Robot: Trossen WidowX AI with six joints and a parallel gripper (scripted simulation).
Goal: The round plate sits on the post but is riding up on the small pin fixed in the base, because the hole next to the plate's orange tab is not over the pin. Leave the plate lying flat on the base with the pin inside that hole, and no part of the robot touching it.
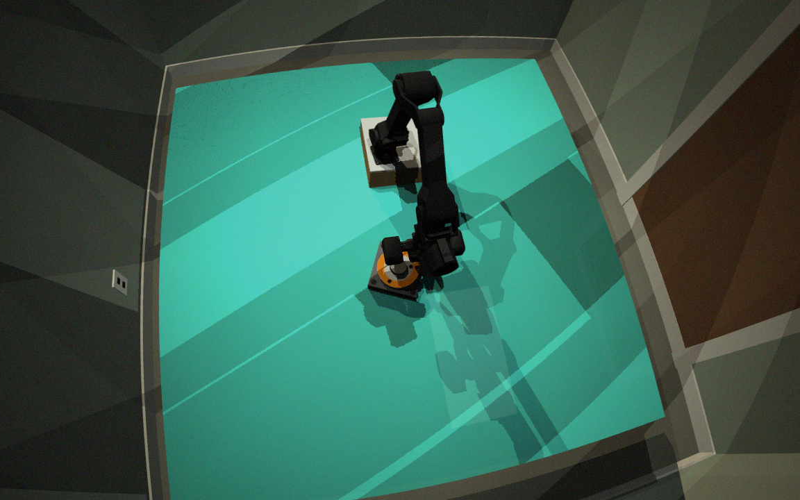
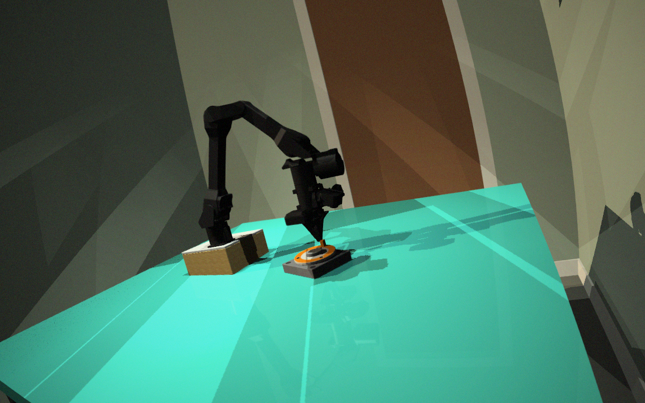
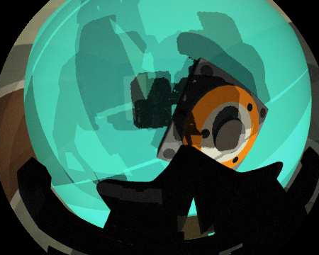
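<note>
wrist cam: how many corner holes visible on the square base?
3. Top-corner hole, left-corner hole and right-corner hole of the base. The fourth corner is hidden behind the gripper, so another hole may be there.

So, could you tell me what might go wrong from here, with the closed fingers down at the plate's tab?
1. The shut gripper is pushing, not gripping, so its tip could slip off the small orange tab and the plate would stop turning.
2. Pressing down on the rim could jam the plate harder against the post rather than let it drop flat on the base.
3. The tip must still lift off afterwards, or the job is not done.
</note>
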